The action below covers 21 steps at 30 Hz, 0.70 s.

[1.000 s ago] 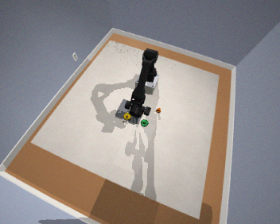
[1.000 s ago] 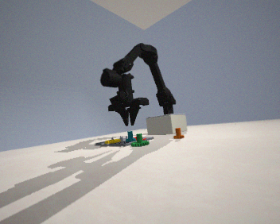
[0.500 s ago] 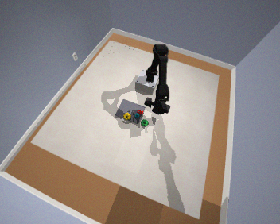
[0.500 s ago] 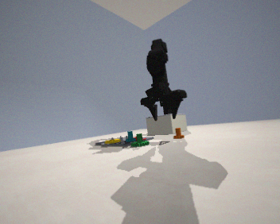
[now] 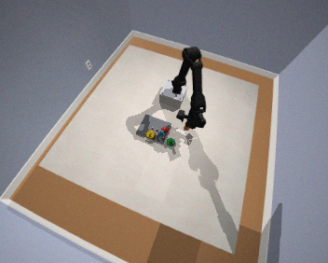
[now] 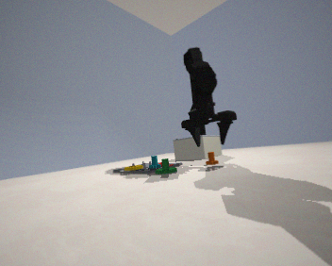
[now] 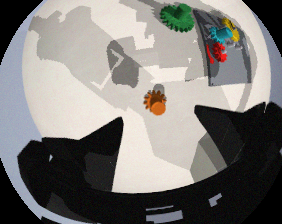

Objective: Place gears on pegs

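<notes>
My gripper [image 6: 210, 144] [image 7: 160, 113] is open and empty, above the orange gear [image 5: 186, 128] [image 6: 211, 159] [image 7: 154, 101], which stands upright on the table between the fingers in the wrist view. The green gear [image 5: 170, 142] [image 6: 165, 168] [image 7: 177, 19] stands on the table beside the grey board [image 5: 150, 121] [image 7: 224, 76]. A teal gear [image 5: 161, 133] [image 6: 154, 163] [image 7: 221, 34] is on the board, beside the red gear [image 5: 165, 130] [image 7: 220, 52] and near the yellow gear [image 5: 150, 134] [image 6: 133, 167] [image 7: 235, 34]. Whether the teal gear's teeth mesh with both is too small to tell.
The arm's pale base box [image 5: 171, 101] [image 6: 189, 150] stands behind the board. The red arrow [image 7: 210, 54] lies beside the red gear. The green gear is close to the board's edge; the orange gear is farther from it. The arm's shadows cross the table.
</notes>
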{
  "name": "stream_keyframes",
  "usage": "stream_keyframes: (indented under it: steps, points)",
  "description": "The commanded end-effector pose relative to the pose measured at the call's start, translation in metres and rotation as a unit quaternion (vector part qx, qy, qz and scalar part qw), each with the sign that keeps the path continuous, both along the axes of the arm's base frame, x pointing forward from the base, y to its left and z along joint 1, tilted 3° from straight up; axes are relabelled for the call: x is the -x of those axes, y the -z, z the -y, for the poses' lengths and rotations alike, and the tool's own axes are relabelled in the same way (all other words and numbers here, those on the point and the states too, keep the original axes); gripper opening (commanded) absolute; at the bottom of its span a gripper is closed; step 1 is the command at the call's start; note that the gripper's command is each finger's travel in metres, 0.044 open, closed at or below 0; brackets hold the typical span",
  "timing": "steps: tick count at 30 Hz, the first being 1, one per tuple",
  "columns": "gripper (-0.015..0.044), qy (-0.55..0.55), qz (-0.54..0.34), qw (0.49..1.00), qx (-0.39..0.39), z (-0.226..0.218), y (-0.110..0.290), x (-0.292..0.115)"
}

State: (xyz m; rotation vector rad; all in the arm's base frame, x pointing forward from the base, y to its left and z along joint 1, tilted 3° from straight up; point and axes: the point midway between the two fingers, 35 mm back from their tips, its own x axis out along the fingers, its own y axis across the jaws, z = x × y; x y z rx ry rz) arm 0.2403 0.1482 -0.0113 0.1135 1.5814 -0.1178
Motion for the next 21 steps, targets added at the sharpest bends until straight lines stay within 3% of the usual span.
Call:
stream_keyframes:
  steps: [1,21]
  points:
    - [0.044,0.002,-0.005,1.0,0.002,0.0,0.007,0.002]
    - [0.044,0.002,-0.005,1.0,0.002,0.001,0.034,0.003]
